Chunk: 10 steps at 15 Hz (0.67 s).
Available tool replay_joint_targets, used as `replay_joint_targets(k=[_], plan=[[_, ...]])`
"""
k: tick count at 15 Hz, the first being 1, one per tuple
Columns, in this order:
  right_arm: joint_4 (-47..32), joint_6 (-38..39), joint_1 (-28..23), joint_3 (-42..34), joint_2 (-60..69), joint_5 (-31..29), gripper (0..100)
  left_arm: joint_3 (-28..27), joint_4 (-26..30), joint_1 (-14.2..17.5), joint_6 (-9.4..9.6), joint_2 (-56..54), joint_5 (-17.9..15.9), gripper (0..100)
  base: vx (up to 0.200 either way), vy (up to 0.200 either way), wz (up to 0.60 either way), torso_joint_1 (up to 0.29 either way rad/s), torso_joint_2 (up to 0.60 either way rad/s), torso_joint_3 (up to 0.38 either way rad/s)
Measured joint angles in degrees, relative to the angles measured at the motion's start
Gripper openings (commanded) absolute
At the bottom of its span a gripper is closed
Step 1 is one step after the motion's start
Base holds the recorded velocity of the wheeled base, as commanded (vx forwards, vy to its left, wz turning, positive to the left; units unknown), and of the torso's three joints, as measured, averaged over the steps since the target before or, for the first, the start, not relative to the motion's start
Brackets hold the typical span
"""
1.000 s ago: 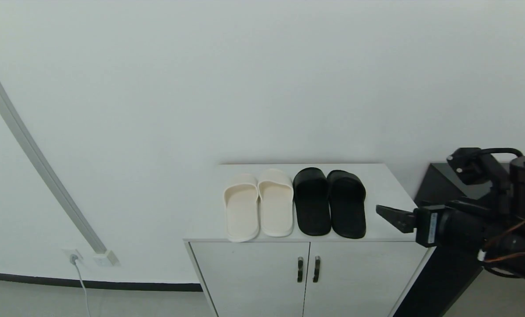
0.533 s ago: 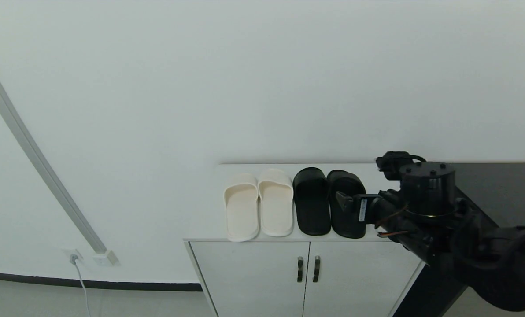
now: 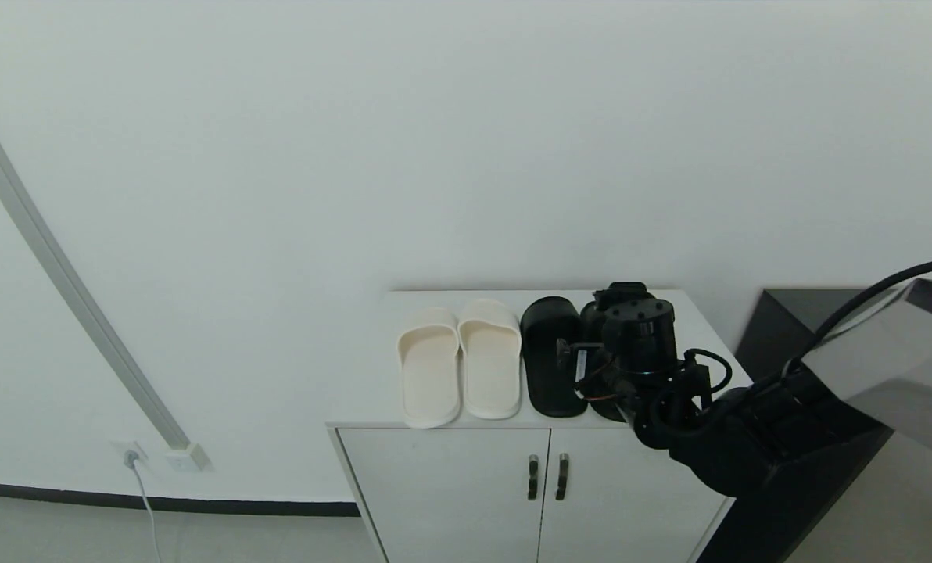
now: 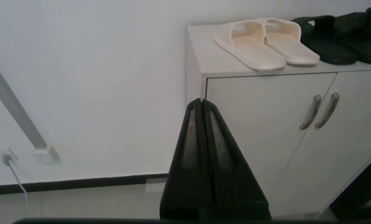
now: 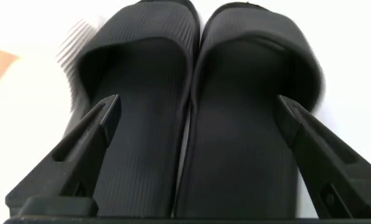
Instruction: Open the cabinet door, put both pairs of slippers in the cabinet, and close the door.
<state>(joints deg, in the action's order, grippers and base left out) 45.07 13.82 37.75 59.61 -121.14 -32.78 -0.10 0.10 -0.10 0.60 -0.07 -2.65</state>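
The white cabinet (image 3: 442, 500) stands against the wall with both doors shut, its two dark handles (image 3: 547, 477) side by side at the middle. On its top lie a cream pair of slippers (image 3: 460, 363) and, to their right, a black pair (image 3: 552, 356). My right gripper (image 3: 579, 360) hangs over the black pair, and its wrist hides most of the right black slipper. The right wrist view shows this gripper (image 5: 198, 124) open wide, its fingertips over the two black slippers (image 5: 192, 118). My left gripper (image 4: 202, 109) is shut and empty, held back in front of the cabinet (image 4: 254, 124), above the level of its top.
A black piece of furniture (image 3: 794, 313) stands right of the cabinet. A wall socket with a cable (image 3: 130, 456) and a grey conduit (image 3: 59, 274) are on the wall at left. The floor in front of the doors is free.
My right arm has swung in from the right over the cabinet top and now covers the right black slipper. The slippers and doors have not moved.
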Motion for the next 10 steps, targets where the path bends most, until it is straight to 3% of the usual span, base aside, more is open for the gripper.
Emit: replay_joint_targets(k=[10], plan=[[-5.9,-1.9,-2.6,17.5,-11.2,-1.7,100,0.0,0.0,0.0,0.02,0.0,0.0,0,0.000,0.000,0.00,0.000,0.00,0.000]])
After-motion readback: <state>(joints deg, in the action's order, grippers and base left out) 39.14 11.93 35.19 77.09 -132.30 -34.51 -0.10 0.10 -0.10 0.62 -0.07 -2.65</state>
